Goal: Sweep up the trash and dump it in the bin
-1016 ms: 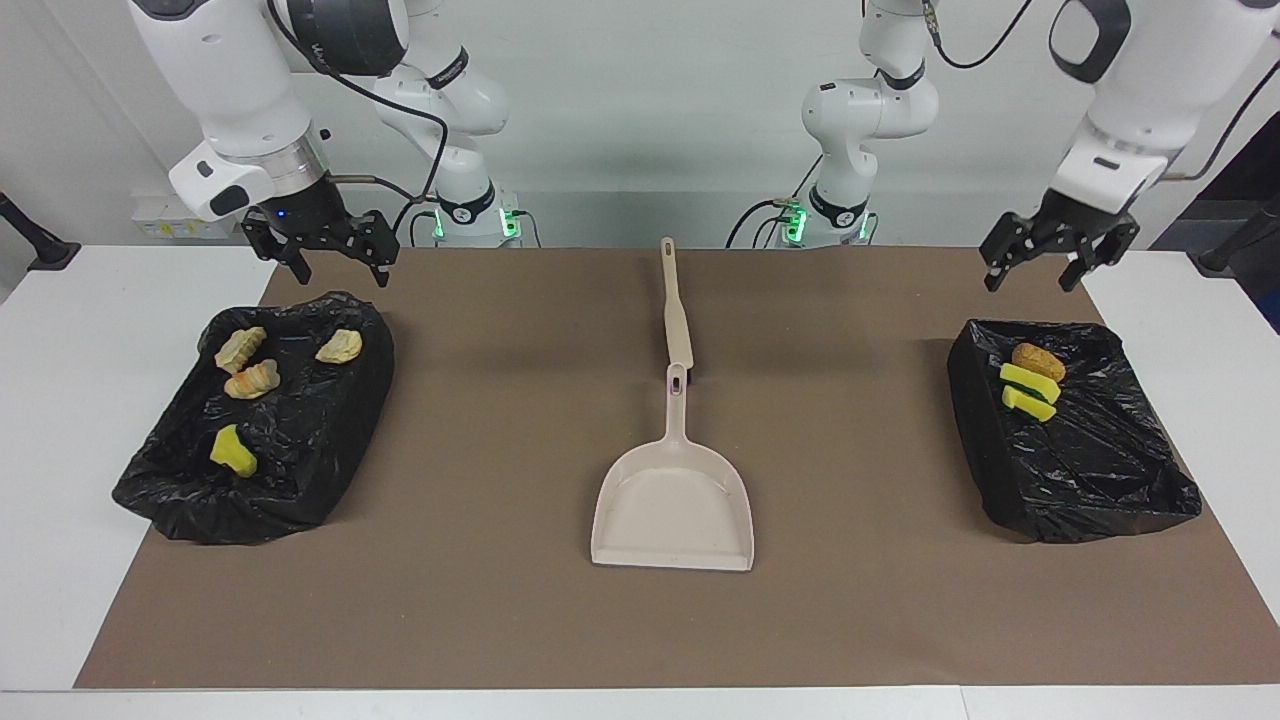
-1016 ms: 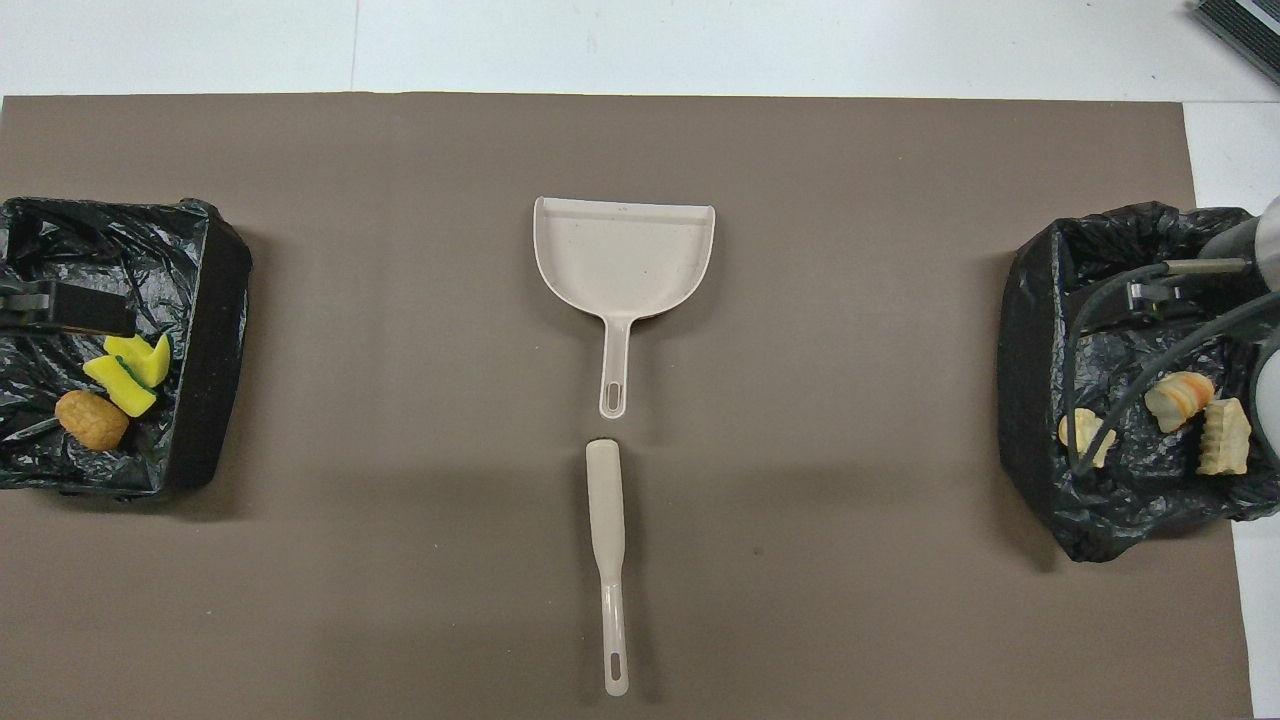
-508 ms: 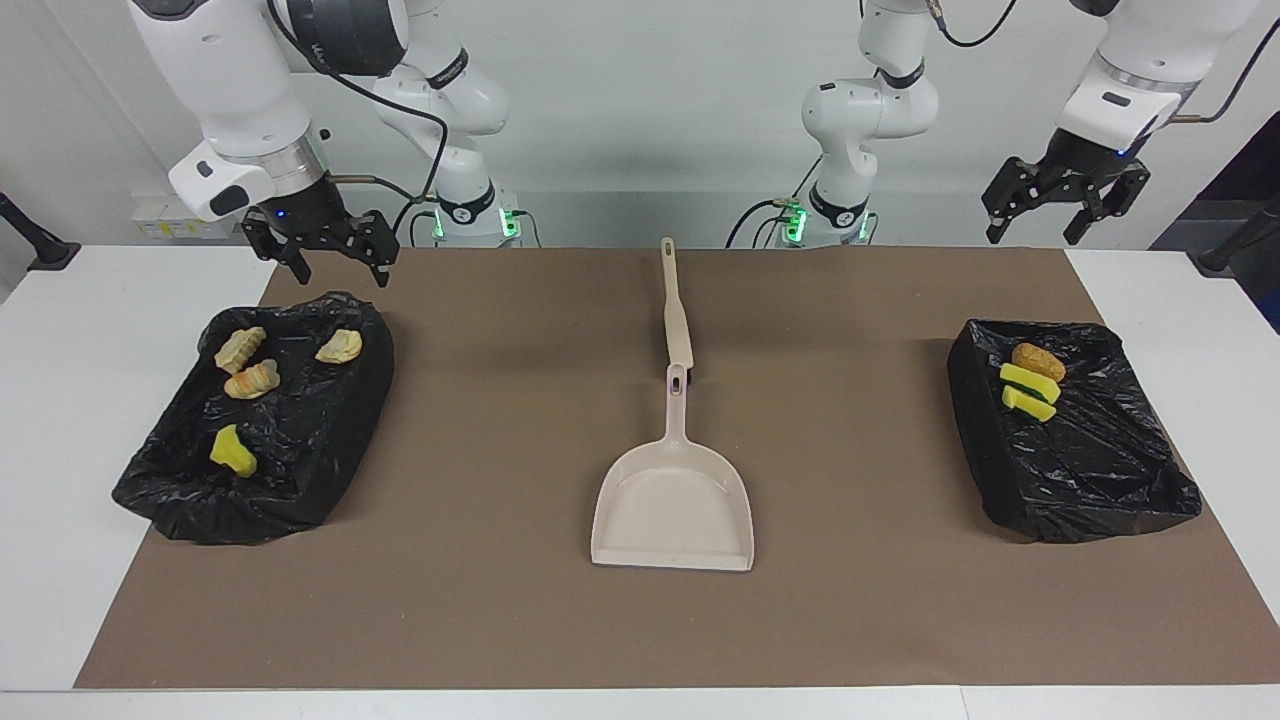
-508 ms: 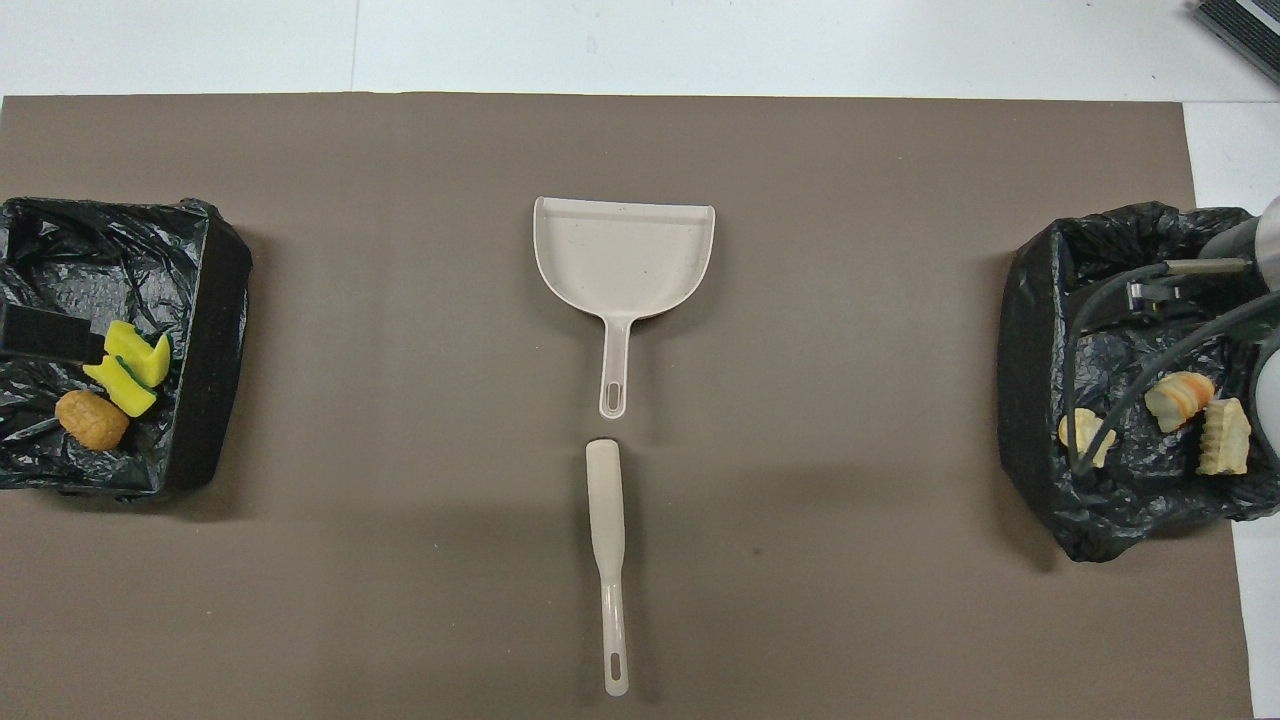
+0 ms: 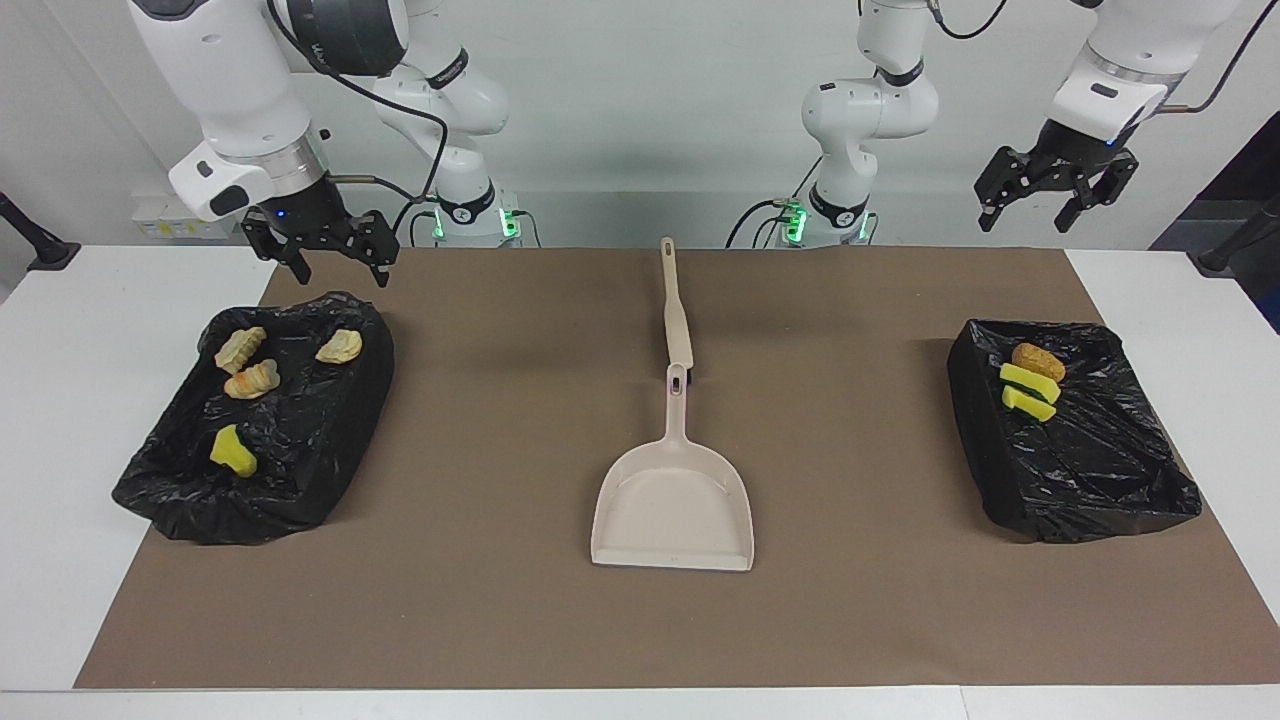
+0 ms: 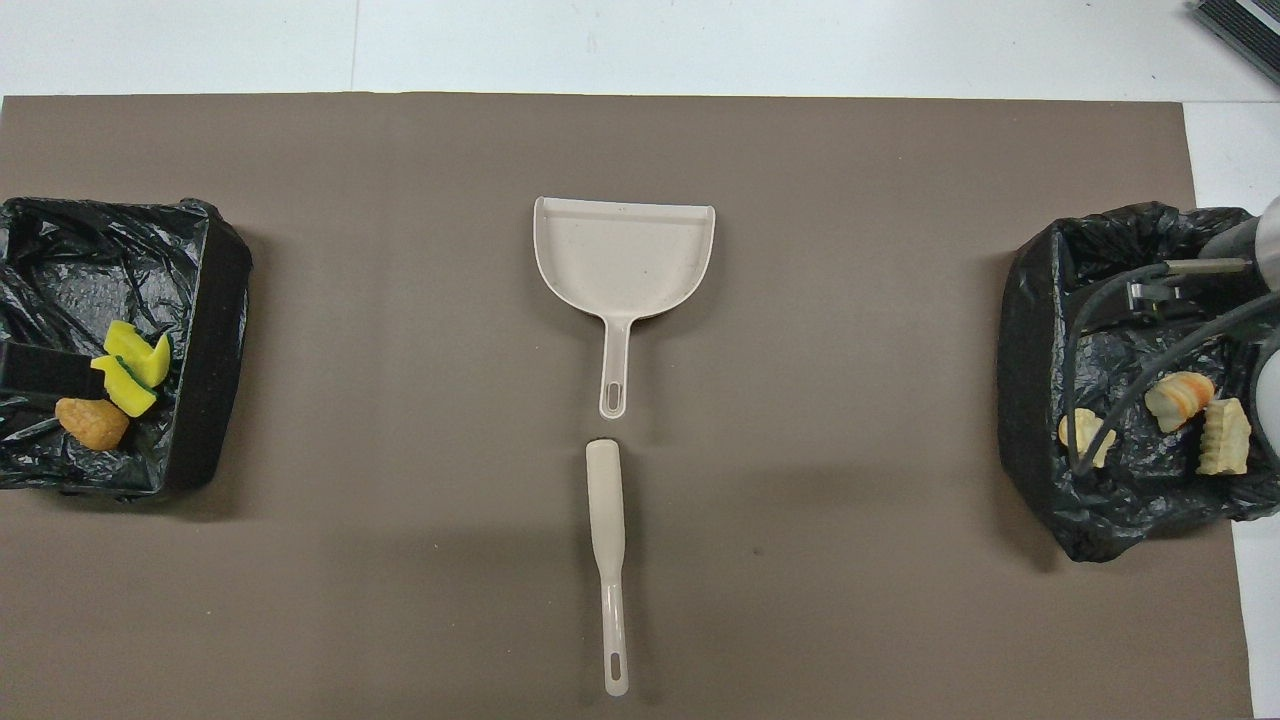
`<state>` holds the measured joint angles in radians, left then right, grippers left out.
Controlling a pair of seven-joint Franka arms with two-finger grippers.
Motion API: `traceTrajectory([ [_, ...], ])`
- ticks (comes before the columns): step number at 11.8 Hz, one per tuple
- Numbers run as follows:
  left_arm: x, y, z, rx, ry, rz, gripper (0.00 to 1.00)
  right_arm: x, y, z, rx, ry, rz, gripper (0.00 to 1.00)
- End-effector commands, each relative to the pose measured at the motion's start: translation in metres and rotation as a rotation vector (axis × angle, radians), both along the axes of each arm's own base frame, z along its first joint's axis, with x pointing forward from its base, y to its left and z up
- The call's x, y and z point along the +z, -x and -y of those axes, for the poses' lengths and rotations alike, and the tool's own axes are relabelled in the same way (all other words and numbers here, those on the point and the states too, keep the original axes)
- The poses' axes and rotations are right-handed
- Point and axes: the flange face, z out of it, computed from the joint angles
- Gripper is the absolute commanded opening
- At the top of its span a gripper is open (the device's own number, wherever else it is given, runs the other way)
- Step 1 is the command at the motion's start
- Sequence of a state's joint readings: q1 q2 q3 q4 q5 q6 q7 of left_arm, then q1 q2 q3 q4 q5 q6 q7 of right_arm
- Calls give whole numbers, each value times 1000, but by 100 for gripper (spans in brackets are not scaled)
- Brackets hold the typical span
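Yellow sponge pieces (image 5: 1030, 388) and tan bread-like chunks (image 5: 247, 365) sit in both black-lined bins (image 5: 1100, 470); soft, light, pinch at sides. Left hand (image 5: 1052, 195), right hand (image 5: 320, 252) raised, fingers apart, empty.

Trash (image 5: 1030, 378) in bins (image 5: 1150, 500); dustpan (image 5: 672, 510) between.

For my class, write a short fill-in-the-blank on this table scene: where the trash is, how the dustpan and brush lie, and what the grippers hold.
1. All the trash pieces lie inside the two black-lined ____, one at each end of the table.
2. The brush lies ____ to the robots than the dustpan.
3. The dustpan holds ____ pieces of trash.
4. The left gripper and the right gripper are both open and hold ____.

Missing words: bins; nearer; no; nothing
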<state>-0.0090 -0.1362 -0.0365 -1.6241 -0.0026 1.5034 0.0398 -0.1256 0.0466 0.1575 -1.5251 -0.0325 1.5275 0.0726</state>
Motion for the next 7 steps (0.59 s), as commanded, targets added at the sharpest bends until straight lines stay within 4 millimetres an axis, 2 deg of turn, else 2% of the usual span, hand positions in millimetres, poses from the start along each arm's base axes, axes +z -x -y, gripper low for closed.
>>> traceTrajectory([
  [1,0,4,0,-3,21,24,100,3,1,2,-22,-17,-8,100],
  [7,-1,4,-5,12,25,8,100,3,1,2,-22,-17,-8,100],
])
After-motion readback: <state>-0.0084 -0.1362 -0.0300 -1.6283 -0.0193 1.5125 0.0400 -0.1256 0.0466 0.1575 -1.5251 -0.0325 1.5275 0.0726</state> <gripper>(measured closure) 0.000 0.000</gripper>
